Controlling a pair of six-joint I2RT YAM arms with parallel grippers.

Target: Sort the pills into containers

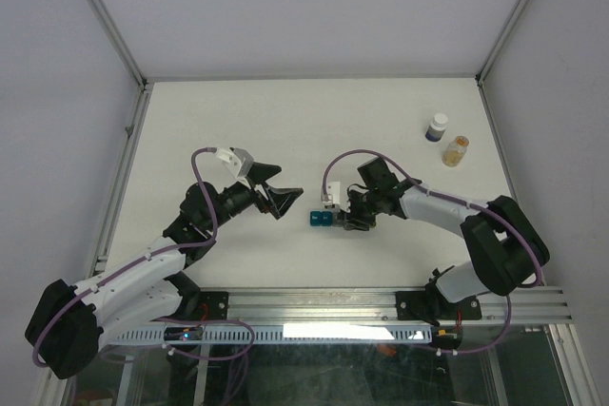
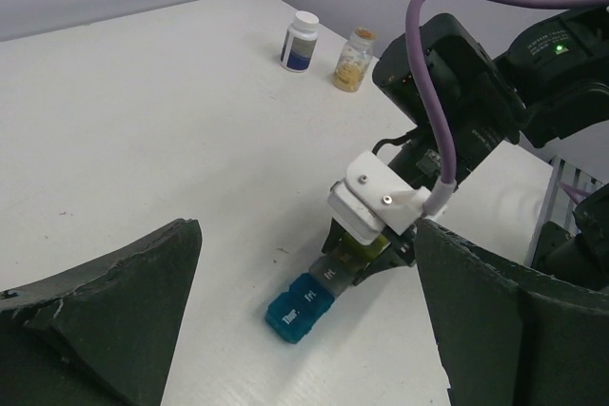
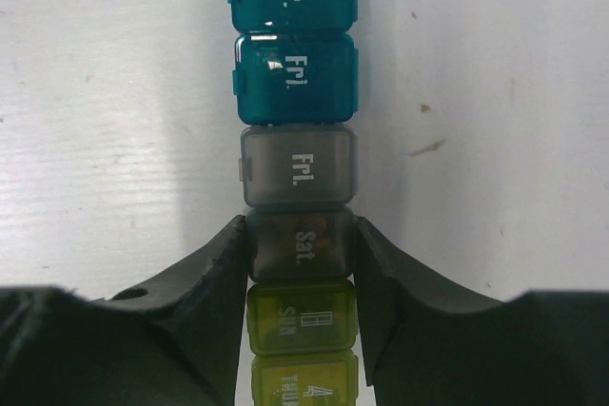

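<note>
The containers [image 1: 322, 219] are a short strip of joined lidded compartments lying flat on the white table at its middle. From above, the strip [image 3: 297, 78] runs teal "Thur." and "Fri.", grey "Fri." and "Sat.", then yellow-green. My right gripper [image 3: 300, 235] is shut on the grey "Sat." compartment, one finger on each side. Brownish pills [image 3: 314, 235] show dimly through that lid. All lids look closed. My left gripper [image 1: 276, 199] hangs wide open just left of the strip's blue end [image 2: 300, 306], holding nothing.
A white-capped bottle with a dark label [image 1: 437, 127] and a small amber bottle [image 1: 458, 150] with yellowish contents stand at the back right. Metal frame rails and white walls border the table.
</note>
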